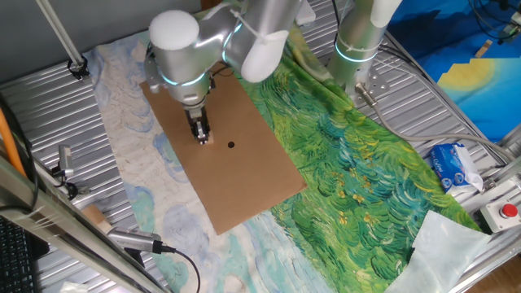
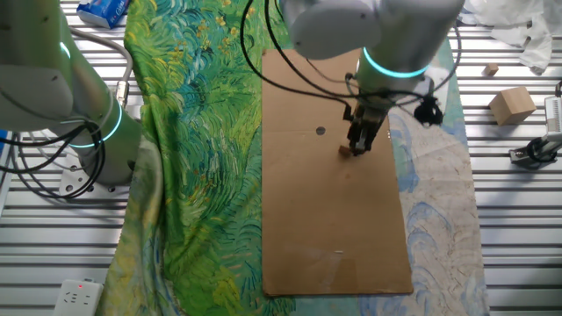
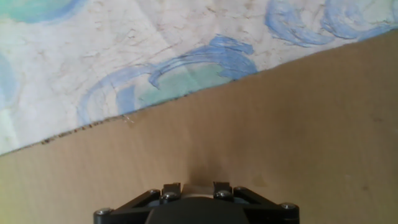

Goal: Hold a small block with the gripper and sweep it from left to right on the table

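Gripper (image 1: 201, 137) clenched on the small block (image 2: 345, 151), low over cardboard (image 2: 334, 219); sweeping well likely means steady grip, constant height.

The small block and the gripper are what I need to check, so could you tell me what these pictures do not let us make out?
- Small block: a tan speck at the gripper tip in the other fixed view; the fingers cover most of it.
- Hand view: the fingertips only just show above the bottom edge, so the grip is unclear.
- One fixed view: contact with the cardboard is too small to judge.
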{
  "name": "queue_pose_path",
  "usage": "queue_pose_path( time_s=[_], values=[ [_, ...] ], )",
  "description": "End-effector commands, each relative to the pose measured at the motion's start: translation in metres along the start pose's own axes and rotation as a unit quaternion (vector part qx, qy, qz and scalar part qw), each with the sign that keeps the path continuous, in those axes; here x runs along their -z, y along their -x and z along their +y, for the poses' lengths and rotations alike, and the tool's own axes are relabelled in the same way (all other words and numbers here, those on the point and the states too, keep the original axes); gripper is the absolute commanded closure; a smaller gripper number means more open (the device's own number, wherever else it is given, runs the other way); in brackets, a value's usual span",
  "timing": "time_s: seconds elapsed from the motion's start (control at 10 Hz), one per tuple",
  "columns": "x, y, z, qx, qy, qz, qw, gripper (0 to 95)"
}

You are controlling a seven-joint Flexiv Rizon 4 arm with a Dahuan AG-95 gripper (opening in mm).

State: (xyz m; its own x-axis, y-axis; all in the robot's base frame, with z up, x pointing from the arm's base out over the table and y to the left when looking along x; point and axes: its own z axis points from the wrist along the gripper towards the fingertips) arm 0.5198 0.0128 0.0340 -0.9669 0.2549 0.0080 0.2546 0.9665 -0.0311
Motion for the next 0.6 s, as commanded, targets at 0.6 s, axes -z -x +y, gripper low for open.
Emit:
queue_pose_path(
  time_s=[0.6],
  values=[
    [0.004,0.002,0.037,0.000,-0.005,-0.003,1.0000,95.0]
  ],
)
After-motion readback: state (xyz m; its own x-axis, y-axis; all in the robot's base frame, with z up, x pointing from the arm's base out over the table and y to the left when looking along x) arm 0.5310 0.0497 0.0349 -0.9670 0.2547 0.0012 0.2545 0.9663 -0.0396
